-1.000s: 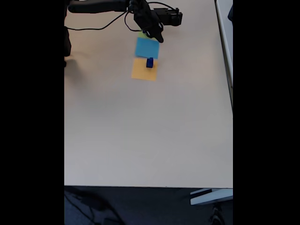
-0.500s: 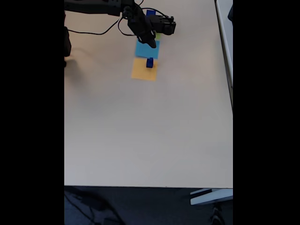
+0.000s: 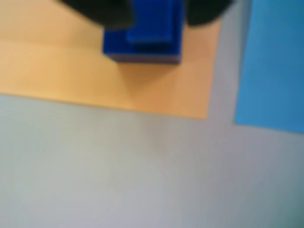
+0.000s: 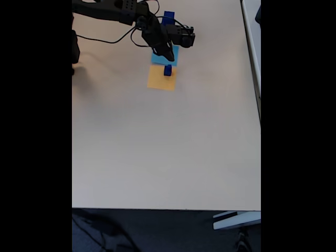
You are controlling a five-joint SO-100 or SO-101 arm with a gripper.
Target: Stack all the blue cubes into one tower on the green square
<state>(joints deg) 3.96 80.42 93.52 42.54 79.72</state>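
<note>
In the wrist view a small blue cube (image 3: 153, 21) sits on a larger blue cube (image 3: 142, 50), both on the orange square (image 3: 71, 66). My gripper (image 3: 154, 8) is barely open, with its dark fingertips (image 3: 97, 9) on either side of the top cube. In the fixed view this blue cube stack (image 4: 168, 71) stands on the orange square (image 4: 160, 80), and my gripper (image 4: 168, 55) hangs just behind it over the light-blue square (image 4: 159, 58). Another blue cube (image 4: 169, 18) shows behind the arm. The green square is hidden by the arm.
The light-blue square (image 3: 273, 61) lies right of the orange one in the wrist view. A black cable (image 4: 105, 38) runs along the table's back left. The wide pale table (image 4: 168, 147) stretches toward the near edge.
The arm has swung from the back squares toward the orange square, bringing the gripper down close to the cubes there. A blue cube at the back has come into view behind the arm.
</note>
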